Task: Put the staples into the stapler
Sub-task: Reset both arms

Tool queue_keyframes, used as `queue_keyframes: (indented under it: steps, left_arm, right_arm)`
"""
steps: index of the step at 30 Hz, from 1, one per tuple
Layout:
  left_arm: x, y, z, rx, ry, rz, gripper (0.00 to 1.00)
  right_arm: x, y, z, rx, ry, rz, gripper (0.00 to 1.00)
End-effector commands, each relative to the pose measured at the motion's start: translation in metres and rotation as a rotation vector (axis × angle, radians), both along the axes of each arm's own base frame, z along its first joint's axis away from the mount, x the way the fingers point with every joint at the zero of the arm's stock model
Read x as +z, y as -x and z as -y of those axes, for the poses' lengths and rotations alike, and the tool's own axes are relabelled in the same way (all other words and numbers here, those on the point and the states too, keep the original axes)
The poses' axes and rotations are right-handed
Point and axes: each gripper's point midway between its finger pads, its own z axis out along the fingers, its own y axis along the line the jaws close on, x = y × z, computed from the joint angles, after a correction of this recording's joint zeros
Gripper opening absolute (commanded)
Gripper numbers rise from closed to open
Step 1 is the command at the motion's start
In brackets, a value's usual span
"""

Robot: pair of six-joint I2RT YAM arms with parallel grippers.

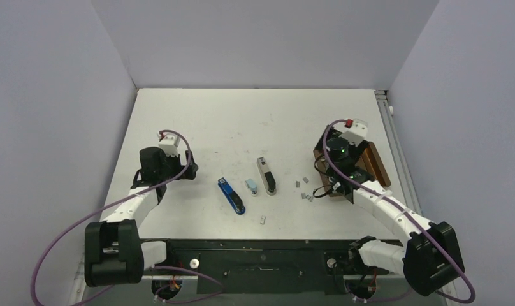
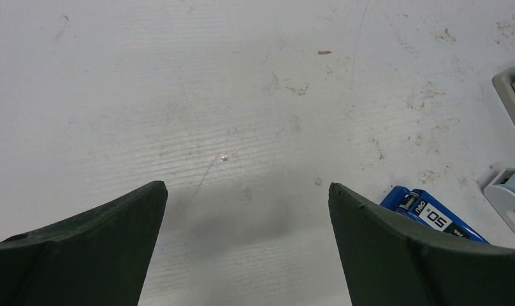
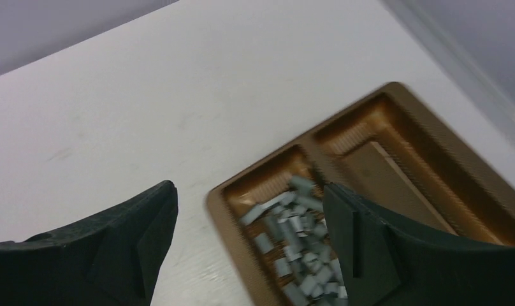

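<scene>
A blue stapler lies near the table's middle; its end shows in the left wrist view. A grey-black stapler lies to its right. Many small grey staples fill one compartment of a brown tray. A few loose staples lie on the table left of the tray, and one lies nearer the front. My left gripper is open and empty over bare table, left of the blue stapler. My right gripper is open and empty above the tray's staple compartment.
A small pale blue-green stapler lies between the other two staplers; its corner shows in the left wrist view. Grey walls enclose the white table on three sides. The tray's other compartment holds nothing.
</scene>
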Motion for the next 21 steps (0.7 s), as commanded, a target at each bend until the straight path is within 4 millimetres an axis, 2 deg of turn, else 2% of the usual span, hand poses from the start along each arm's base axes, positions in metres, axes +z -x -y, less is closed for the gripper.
queue_keyframes:
  steps: [1, 2, 4, 5, 7, 10, 14, 17, 19, 21]
  left_arm:
    - [0.031, -0.032, -0.013, 0.098, 0.019, 0.241, 0.96]
    - [0.030, -0.033, -0.013, 0.102, 0.019, 0.268, 0.96]
    - [0.032, -0.035, -0.015, 0.118, 0.026, 0.342, 0.96]
    - [0.032, -0.035, -0.016, 0.128, 0.032, 0.372, 0.96]
    - [0.032, -0.035, -0.016, 0.135, 0.044, 0.410, 0.96]
    - [0.032, -0.041, -0.016, 0.133, 0.039, 0.409, 0.96]
    - [0.037, -0.046, -0.024, 0.152, -0.005, 0.493, 0.96]
    - [0.023, -0.044, -0.027, 0.171, -0.012, 0.509, 0.96]
    - [0.024, -0.041, -0.026, 0.167, -0.014, 0.541, 0.96]
    - [0.019, -0.042, -0.029, 0.192, -0.018, 0.500, 0.96]
  right_arm:
    - [0.009, 0.023, 0.112, -0.456, 0.189, 0.085, 0.83]
    - [0.012, 0.029, 0.124, -0.505, 0.230, 0.134, 0.82]
    - [0.003, 0.046, 0.149, -0.610, 0.280, 0.190, 0.79]
    - [-0.007, 0.049, 0.155, -0.602, 0.295, 0.189, 0.78]
    - [-0.015, 0.045, 0.160, -0.598, 0.268, 0.184, 0.87]
    - [-0.027, 0.040, 0.158, -0.567, 0.213, 0.203, 0.90]
    - [-0.044, 0.032, 0.153, -0.506, 0.257, 0.172, 0.91]
    - [-0.057, 0.027, 0.151, -0.469, 0.257, 0.166, 0.91]
    - [-0.060, 0.021, 0.147, -0.423, 0.255, 0.182, 0.91]
    - [-0.062, 0.013, 0.142, -0.362, 0.238, 0.202, 0.91]
